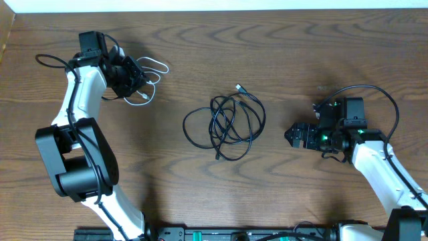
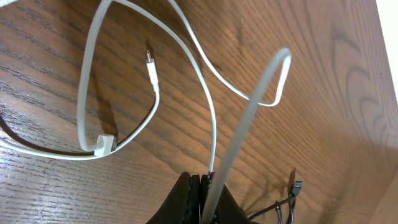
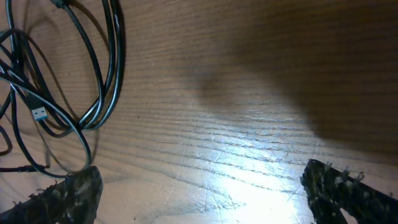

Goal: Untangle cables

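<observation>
- my left tool [image 1: 136, 79], in the upper left of the overhead view, is pressed together on the white cable [image 1: 158, 65]. the left wrist view shows the cord running straight out from between its fingers.
- the rest of the white cable lies in loose open loops on the tabletop [image 1: 200, 47] just beside that tool, with its small plug ends lying free.
- the black cable [image 1: 226, 127] sits as a coiled pile in the middle of the frame, well apart from the white one. i see no place where the two cross.
- my right tool [image 1: 294, 136], at the right of the frame, is spread wide and holds nothing. it faces the black pile from near its right edge.
- i judge the two cords to be separated. what is left is the black pile, whose loops overlap each other.
- the next move calls for my right tool to reach an outer strand or a plug end and draw it out slowly, so the loops open rather than tighten.
</observation>
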You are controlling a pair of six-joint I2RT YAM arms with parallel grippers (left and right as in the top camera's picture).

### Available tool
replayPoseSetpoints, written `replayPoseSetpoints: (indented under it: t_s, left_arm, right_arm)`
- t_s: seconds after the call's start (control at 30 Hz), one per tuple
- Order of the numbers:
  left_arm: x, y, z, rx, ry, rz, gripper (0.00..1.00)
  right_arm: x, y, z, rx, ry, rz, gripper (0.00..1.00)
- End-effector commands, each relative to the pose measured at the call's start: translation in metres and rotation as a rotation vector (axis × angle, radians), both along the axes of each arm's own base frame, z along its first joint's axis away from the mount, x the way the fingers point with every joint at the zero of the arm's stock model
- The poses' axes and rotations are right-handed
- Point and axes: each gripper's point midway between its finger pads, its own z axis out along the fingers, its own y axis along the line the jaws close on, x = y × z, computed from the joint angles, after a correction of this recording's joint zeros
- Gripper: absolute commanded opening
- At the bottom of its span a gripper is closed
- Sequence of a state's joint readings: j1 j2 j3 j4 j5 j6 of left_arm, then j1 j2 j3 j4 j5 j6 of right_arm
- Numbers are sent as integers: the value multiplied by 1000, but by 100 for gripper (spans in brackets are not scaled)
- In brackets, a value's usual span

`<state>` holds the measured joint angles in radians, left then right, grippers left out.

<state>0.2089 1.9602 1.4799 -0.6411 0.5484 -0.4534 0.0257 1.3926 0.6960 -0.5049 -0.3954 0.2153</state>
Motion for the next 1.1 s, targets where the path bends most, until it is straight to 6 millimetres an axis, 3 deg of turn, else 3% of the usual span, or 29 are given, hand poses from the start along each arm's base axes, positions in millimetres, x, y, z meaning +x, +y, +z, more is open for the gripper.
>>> replayPoseSetpoints:
  t_s: [0.0,0.3,0.57,1.07]
  left_arm:
    - [-1,-2,1,-19,13,7,8]
    - [-19,-7,-5,-31,93,-7,8]
    - [-19,-11,-5,-10,75,-59,8]
    - [-22,-46,-11,69,92,-145,8]
  right_arm:
    - [-3,2,-2,-5,1,20,99]
    - [-3,2,-2,-5,1,20,99]
    - [-3,2,-2,-5,1,20,99]
    - [-3,2,-2,-5,1,20,99]
